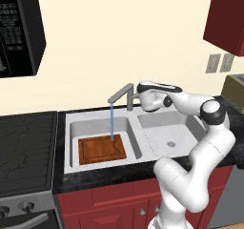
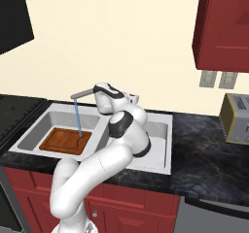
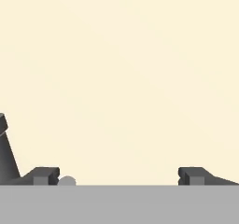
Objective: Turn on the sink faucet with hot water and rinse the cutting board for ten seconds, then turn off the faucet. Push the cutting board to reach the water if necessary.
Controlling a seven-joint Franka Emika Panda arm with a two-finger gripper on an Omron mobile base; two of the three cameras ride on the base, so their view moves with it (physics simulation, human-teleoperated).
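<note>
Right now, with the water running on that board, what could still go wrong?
The water lands near the back edge of the cutting board, so most of the board may stay unrinsed unless it gets pushed. The open claw sits close by the sink faucet post; a clumsy reach for the small handle might bump the spout instead or miss it, leaving the water running.

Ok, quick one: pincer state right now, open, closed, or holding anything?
Pincer: open, fingertips wide apart in the hand view, nothing held between them; it faces the bare cream wall.
</note>
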